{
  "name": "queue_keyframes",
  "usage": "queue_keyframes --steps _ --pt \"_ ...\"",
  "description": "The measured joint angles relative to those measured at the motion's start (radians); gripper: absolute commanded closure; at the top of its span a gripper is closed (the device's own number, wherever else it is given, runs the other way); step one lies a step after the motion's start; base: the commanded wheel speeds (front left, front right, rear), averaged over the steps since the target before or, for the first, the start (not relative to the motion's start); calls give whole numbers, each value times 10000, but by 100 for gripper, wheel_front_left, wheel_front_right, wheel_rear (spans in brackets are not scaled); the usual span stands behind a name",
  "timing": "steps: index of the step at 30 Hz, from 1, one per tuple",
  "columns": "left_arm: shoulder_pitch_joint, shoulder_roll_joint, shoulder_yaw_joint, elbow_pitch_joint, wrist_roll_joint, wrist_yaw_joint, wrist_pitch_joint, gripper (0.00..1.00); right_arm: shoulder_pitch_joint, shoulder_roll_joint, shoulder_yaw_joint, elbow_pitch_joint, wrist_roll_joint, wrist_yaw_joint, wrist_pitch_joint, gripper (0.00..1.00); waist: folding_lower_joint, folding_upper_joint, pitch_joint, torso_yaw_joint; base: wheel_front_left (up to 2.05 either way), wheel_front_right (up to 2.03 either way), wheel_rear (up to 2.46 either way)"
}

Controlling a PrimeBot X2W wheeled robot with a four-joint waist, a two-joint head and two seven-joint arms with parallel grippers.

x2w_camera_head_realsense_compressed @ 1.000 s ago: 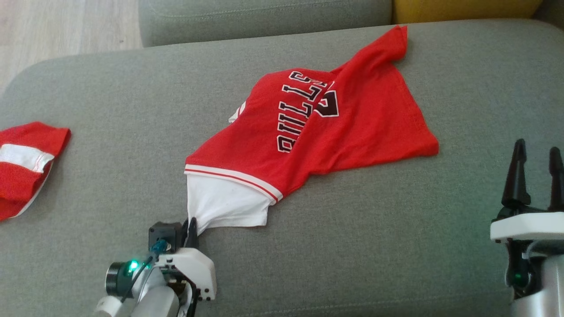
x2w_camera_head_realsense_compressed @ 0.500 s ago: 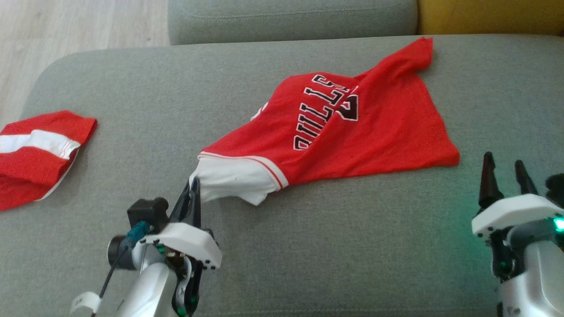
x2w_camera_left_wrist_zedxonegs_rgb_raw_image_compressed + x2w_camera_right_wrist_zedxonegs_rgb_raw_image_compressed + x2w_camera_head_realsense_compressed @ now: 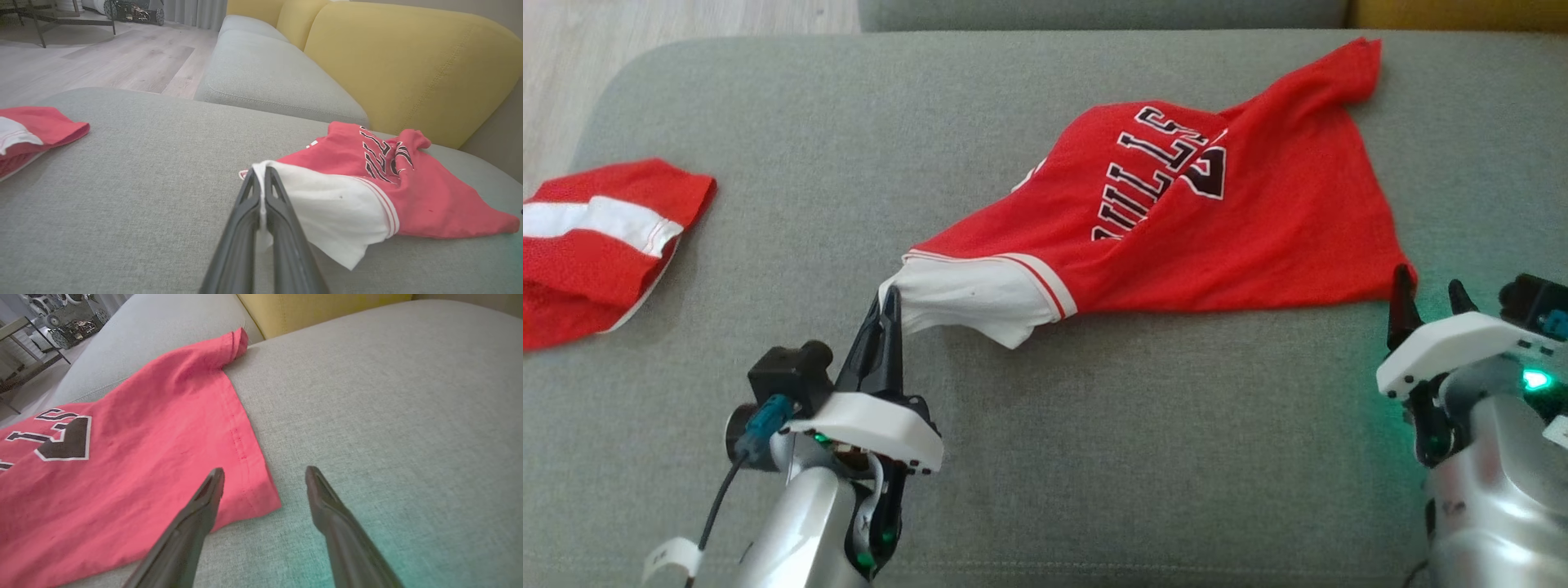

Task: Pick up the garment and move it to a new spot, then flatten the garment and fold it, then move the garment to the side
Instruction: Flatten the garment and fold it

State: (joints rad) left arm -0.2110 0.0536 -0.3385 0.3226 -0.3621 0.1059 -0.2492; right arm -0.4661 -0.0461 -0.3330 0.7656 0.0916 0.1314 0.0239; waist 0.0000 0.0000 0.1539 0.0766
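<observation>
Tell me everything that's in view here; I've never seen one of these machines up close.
jersey: one, red with dark lettering and a white sleeve, crumpled on the middle of the cushion.
second garment: one, red with white bands, at the cushion's left edge.
cushion: one, grey, beneath both garments.
sofa seat: one, grey, behind the cushion.
sofa back: several sections, yellow, behind the seat.
floor: one, pale wood, far left.
left end effector: one, dark fingers, shut on the jersey's white sleeve.
right end effector: one, dark fingers, open at the jersey's near right corner.
</observation>
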Motion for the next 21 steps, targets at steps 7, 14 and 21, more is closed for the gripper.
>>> queue_keyframes --steps 7,14,21 --pt "-9 -8 2 -98 102 -6 0 100 -687 -15 -380 1064 -278 0 -48 0 0 0 304 67 0 0 0" --pt "-57 -12 13 -94 102 -82 0 100 -1048 -157 -370 1760 -458 0 -48 0 0 0 380 67 0 0 0" --pt "-292 -12 171 -73 190 -107 -2 100 -1534 -339 303 2416 -182 0 82 100 0 0 416 -4 0 0 0"
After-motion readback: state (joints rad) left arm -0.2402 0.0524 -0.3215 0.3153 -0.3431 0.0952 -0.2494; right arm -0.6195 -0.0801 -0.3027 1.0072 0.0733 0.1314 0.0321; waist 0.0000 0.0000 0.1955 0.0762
